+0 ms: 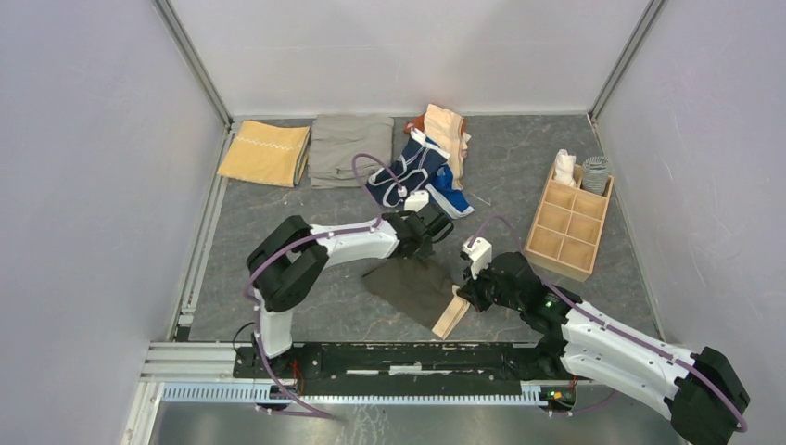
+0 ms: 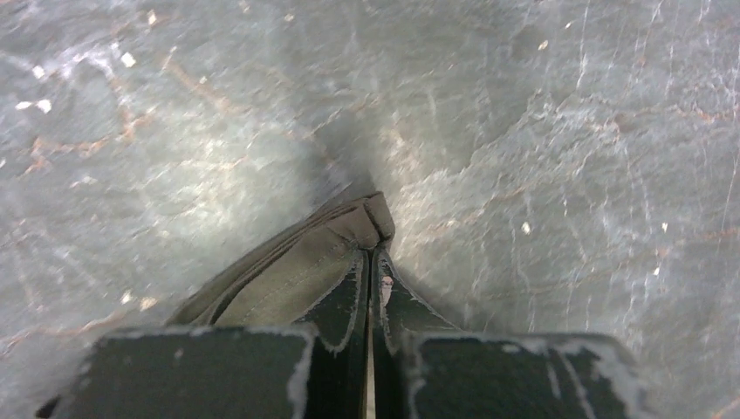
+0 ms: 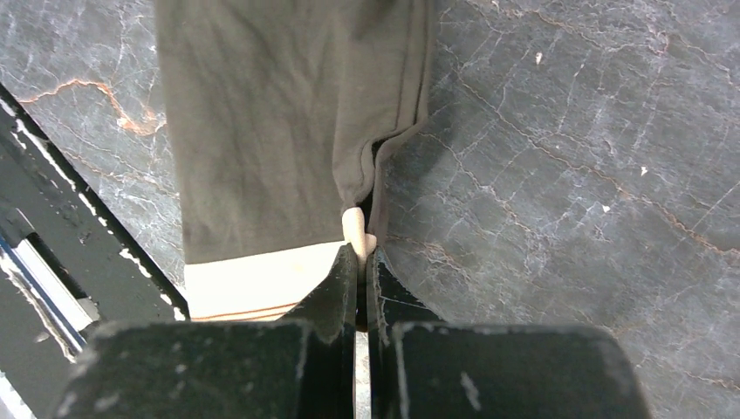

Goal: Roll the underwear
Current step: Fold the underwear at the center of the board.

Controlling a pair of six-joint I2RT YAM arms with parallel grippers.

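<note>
Briefs (image 1: 412, 286) L of organizer (image 1: 567, 222).

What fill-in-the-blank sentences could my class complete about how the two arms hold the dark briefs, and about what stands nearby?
1. The right gripper is shut on the dark grey-brown briefs at their ____ waistband.
2. The left gripper is ____ on the opposite end of the same briefs.
3. The wooden divided box stands to the ____ of the briefs.
Missing words: tan; shut; right.
</note>
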